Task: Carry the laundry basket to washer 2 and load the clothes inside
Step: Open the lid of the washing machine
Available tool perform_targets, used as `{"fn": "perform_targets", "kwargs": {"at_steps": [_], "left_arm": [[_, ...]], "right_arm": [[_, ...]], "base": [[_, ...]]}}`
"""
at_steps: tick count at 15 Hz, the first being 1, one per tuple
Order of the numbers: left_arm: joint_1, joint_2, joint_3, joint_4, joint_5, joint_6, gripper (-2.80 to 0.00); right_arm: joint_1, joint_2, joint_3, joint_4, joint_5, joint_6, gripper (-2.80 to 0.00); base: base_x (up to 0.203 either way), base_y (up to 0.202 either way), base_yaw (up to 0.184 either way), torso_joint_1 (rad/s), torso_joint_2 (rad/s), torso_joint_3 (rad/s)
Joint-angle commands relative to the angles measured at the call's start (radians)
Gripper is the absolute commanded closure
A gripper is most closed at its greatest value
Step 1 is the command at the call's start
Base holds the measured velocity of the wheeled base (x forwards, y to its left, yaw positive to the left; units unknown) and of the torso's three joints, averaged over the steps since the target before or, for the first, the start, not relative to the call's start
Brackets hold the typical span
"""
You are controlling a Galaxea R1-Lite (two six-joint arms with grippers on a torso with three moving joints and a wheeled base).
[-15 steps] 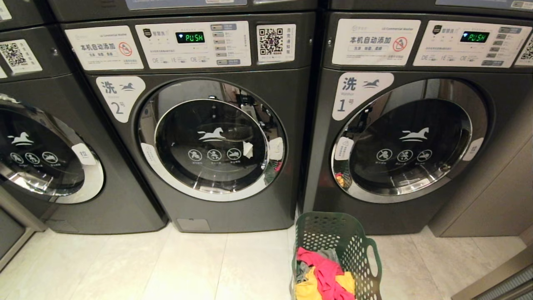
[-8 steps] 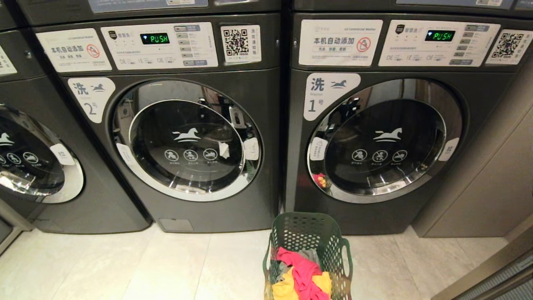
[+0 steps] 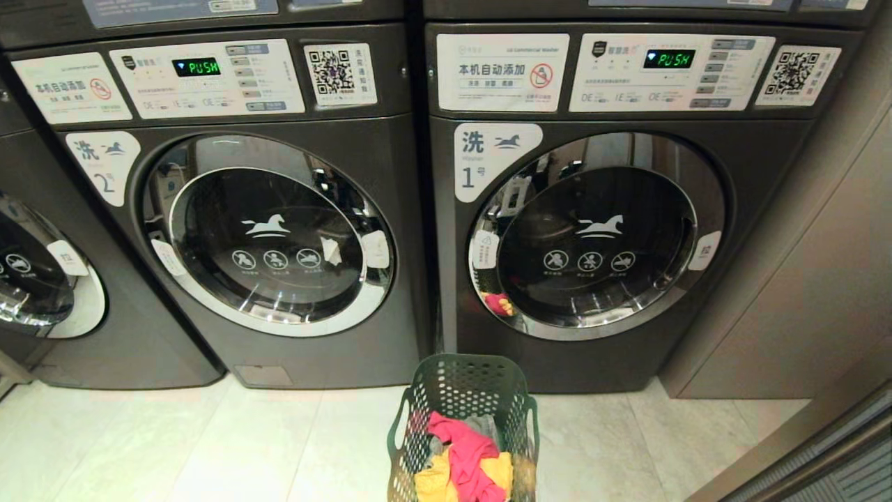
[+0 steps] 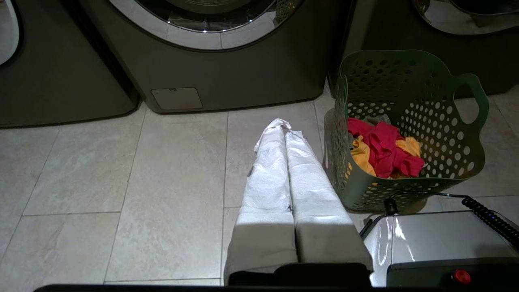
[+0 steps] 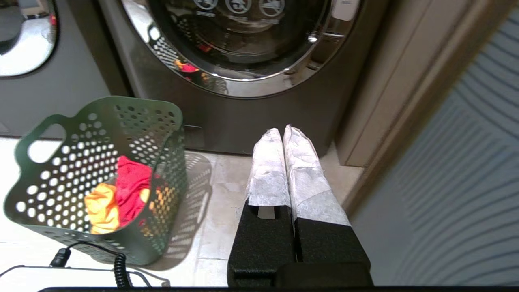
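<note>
Dark green laundry basket (image 3: 463,390) pierced with round holes, holding pink-red, yellow and grey clothes (image 3: 463,464). Dark grey washer 2 (image 3: 230,230), chrome-rimmed door, white label with blue "2". Pale beige tiled floor (image 3: 209,446).

A dark grey washer marked "1" (image 3: 578,230) stands on the pale tiled floor (image 3: 209,446) against a beige wall panel (image 3: 822,279) — its display (image 3: 668,58) reads "PUSH". Another washer (image 3: 42,279) sits at far left, label seemingly cropped.
</note>
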Motion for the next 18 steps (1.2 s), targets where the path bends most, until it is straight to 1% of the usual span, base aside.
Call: {"fn": "perform_targets", "kwargs": {"at_steps": [1, 6, 18], "left_arm": [[0.000, 0.000, 0.000, 0.002, -0.001, 0.000, 0.00], [0.000, 0.000, 0.001, 0.002, 0.000, -0.001, 0.00], [0.000, 0.000, 0.001, 0.002, 0.000, 0.000, 0.00]], "right_arm": [[0.000, 0.002, 0.000, 0.002, 0.000, 0.000, 0.00], [0.000, 0.001, 0.001, 0.002, -0.002, 0.000, 0.00], [0.000, 0.000, 0.000, 0.002, -0.001, 0.000, 0.00]], "base": [[0.000, -0.189, 0.000, 0.002, 0.00, 0.002], [0.000, -0.171, 0.002, 0.002, 0.00, 0.005], [0.000, 0.000, 0.000, 0.000, 0.00, 0.000]]}}
